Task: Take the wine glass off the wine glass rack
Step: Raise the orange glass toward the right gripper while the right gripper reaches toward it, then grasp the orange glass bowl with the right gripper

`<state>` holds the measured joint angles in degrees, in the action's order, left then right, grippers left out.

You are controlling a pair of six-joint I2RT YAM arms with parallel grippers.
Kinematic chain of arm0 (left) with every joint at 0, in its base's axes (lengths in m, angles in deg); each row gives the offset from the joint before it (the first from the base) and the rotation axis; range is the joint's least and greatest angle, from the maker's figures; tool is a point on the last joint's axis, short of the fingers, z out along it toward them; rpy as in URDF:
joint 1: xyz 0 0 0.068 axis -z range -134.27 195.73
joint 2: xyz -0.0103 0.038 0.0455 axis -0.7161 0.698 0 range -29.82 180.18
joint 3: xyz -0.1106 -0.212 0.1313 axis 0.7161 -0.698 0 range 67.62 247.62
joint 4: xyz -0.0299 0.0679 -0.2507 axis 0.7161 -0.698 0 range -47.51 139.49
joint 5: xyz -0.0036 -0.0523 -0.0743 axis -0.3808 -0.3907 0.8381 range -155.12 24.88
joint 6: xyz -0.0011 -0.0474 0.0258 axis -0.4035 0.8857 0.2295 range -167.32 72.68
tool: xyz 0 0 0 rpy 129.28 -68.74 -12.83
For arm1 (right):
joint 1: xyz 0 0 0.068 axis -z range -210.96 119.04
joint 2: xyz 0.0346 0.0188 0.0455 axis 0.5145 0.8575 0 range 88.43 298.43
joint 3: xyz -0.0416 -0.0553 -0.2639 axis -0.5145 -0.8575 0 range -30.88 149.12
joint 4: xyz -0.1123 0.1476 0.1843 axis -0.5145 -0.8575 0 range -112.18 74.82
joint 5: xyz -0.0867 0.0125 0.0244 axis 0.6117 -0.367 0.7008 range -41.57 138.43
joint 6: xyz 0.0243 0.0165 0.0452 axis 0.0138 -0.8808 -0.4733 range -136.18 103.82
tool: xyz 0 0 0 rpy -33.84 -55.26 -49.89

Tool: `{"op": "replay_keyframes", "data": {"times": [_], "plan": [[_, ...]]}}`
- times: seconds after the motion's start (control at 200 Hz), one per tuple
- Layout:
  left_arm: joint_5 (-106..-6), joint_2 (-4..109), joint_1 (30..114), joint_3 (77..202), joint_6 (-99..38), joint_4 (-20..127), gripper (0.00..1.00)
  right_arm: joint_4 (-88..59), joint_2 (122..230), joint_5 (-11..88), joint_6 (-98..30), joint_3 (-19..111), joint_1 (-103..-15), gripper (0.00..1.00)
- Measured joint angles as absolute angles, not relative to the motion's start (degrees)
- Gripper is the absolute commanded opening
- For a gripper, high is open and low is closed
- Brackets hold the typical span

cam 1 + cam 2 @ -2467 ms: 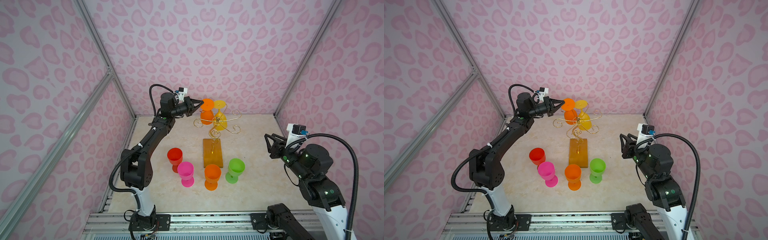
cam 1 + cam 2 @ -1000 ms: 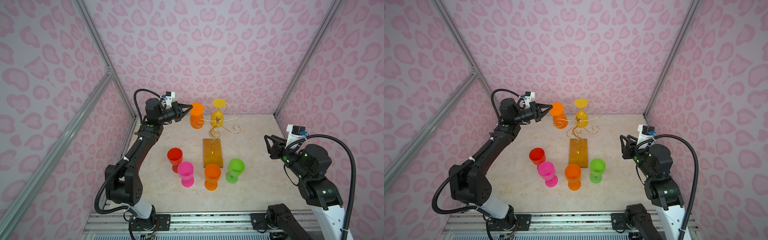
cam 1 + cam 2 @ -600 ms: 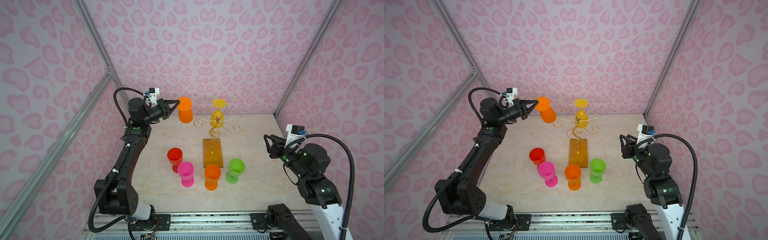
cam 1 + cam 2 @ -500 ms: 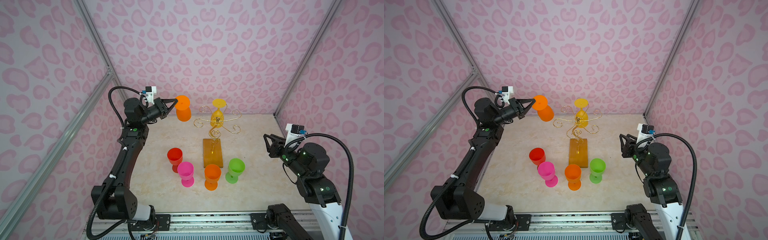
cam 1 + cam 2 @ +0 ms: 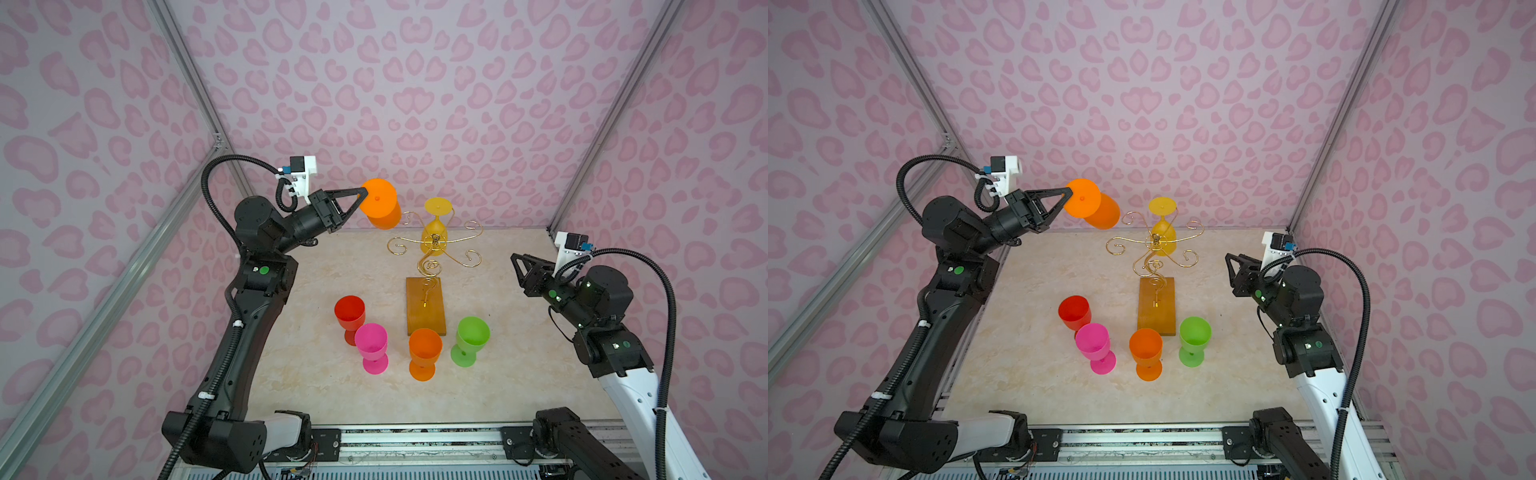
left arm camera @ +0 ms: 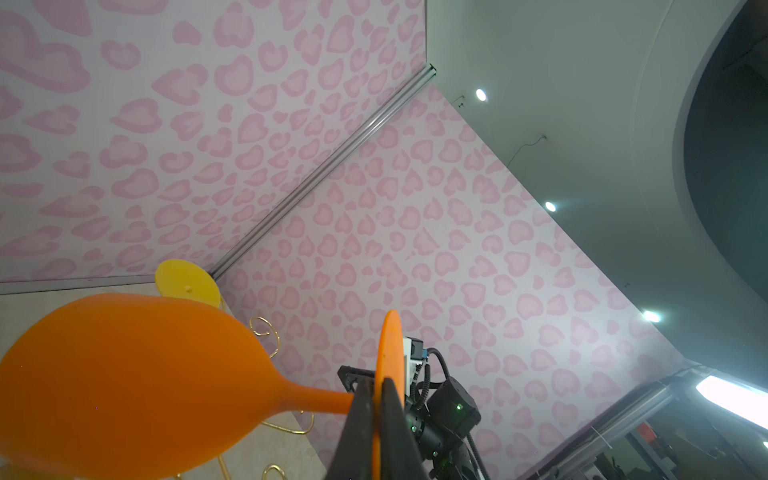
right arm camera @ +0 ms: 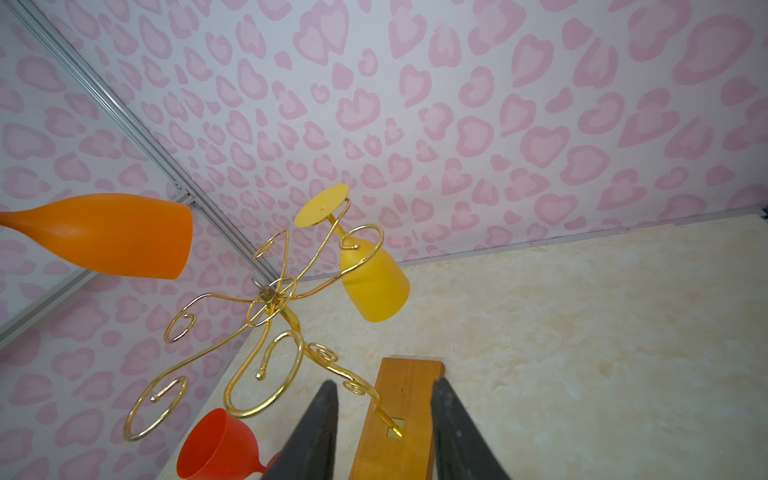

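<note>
- My left gripper [image 5: 365, 192] is clenched on the foot disc of the orange wine glass [image 5: 381, 208]. In the left wrist view my fingers [image 6: 357, 424] pinch that disc edge-on.
- The glass hangs in the air near the back wall, just left of the wine glass rack [image 5: 434, 253] and touching none of its gold arms — so I judge the lift-off itself done.
- What I think is left is to bring it down and stand it on the table [image 5: 328, 395]. It could go by the red glass [image 5: 350, 309], pink glass [image 5: 371, 340], second orange glass [image 5: 424, 347] and green glass [image 5: 473, 332], all upright near the front of the rack's base.
- A yellow glass [image 5: 434, 226] hangs upside down on the rack; I cannot tell whether it is mine to take too.
- The long axis, foot to mouth, lies nearer level than upright — foot at my fingertips, open mouth pointing toward the rack and slightly downward.
- Standing it would call for swinging the mouth upward.
- My right gripper [image 7: 384, 384] is parted and empty, in the air to the right of the rack and well apart from the held glass.
</note>
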<state>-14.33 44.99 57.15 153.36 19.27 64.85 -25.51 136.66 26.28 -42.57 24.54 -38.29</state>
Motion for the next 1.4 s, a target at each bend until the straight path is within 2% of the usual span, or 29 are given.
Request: {"op": "replay_keyframes", "data": {"times": [0.275, 0.495, 0.975, 1.18, 1.4], "plan": [[-14.77, 45.10, 63.84, 155.26, 19.18, 68.26, 0.06, -17.23, 139.11, 23.00, -46.83, 22.97, -38.71, 0.37], [-14.51, 47.98, 67.99, 154.04, 24.12, 77.74, 0.06, -11.52, 140.07, 20.22, -49.74, 21.92, -38.99, 0.37], [-14.47, 59.74, 71.36, 151.96, 46.20, 107.49, 0.05, 4.59, 140.20, 13.08, -57.26, 17.57, -39.10, 0.48], [-15.84, 65.27, 72.58, 152.09, 57.69, 120.23, 0.05, 13.94, 140.83, 9.56, -60.84, 15.97, -39.08, 0.50], [-17.29, 67.85, 73.83, 152.11, 64.14, 127.82, 0.05, 19.47, 141.38, 7.85, -62.31, 15.78, -39.10, 0.50]]}}
